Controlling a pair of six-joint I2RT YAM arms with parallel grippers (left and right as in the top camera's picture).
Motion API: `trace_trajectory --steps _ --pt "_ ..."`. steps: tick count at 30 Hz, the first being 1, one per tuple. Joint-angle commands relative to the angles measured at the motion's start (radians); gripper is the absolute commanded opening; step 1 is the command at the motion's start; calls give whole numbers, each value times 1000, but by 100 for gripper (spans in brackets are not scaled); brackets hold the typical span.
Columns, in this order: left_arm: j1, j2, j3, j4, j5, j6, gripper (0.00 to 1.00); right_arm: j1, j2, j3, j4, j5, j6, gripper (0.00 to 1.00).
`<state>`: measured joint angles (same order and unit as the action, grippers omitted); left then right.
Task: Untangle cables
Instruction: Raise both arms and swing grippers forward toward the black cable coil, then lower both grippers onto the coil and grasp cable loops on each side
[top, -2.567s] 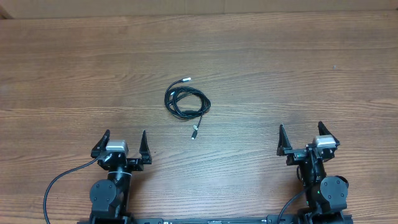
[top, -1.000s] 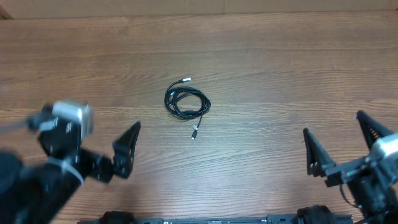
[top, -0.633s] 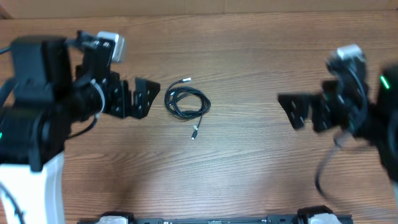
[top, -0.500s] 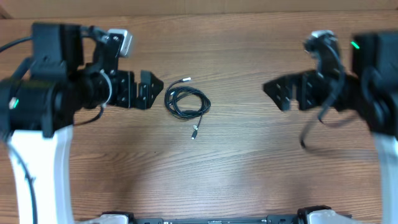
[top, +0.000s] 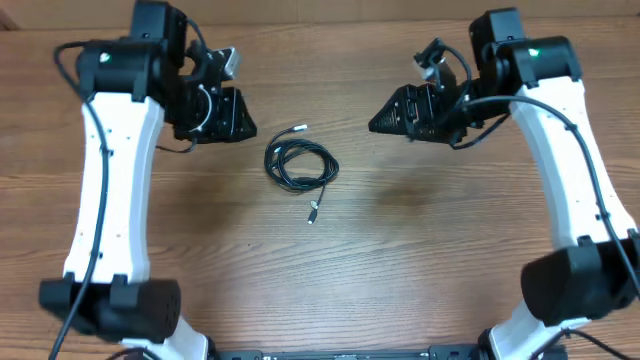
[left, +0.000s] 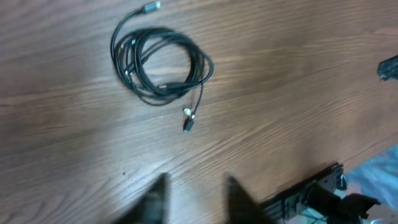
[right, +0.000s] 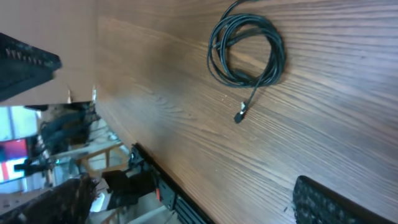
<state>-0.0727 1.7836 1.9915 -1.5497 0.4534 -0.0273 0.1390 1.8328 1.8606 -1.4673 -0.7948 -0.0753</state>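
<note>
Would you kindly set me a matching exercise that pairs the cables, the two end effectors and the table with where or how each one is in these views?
Column 1:
1. cables
2. left end effector
3. right end effector
4. table

Column 2:
A. brown wood grain
B. to the right of the coil, well apart from it, opened wide
C. black, coiled in a loop, lying untouched
D. close to the coil's left side, not touching it

Pairs: 1-C, 2-D, 3-B, 4-A.
</note>
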Motion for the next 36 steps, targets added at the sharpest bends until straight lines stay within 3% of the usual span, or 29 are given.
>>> trace_trajectory --steps 1,5,9,12,17,25,27,32,34,35,36 --pt "-6 80 13 -23 8 -2 4 7 19 19 3 -63 0 49" --pt "-6 156 13 -23 8 -2 4 17 23 -13 23 -59 26 16" --pt "-8 233 12 -24 7 -3 4 29 23 -58 58 -60 27 13" --pt "-13 281 11 -24 7 -3 4 41 23 -96 101 -44 74 17" --pt "-37 360 6 -35 -17 -7 4 79 23 -176 215 90 277 26" --pt "-110 466 6 -23 -173 -67 24 189 23 -291 352 204 401 33" --pt "-125 484 6 -2 -198 -72 29 228 23 -319 384 280 460 39" --pt "-134 513 6 29 -278 -112 32 291 23 -362 450 393 527 40" --pt "-135 517 6 37 -280 -112 40 308 24 -380 467 455 593 40" --pt "-135 518 6 38 -280 -112 40 313 25 -385 473 464 612 40" --pt "-135 517 6 39 -275 -112 34 321 25 -390 491 460 629 47"
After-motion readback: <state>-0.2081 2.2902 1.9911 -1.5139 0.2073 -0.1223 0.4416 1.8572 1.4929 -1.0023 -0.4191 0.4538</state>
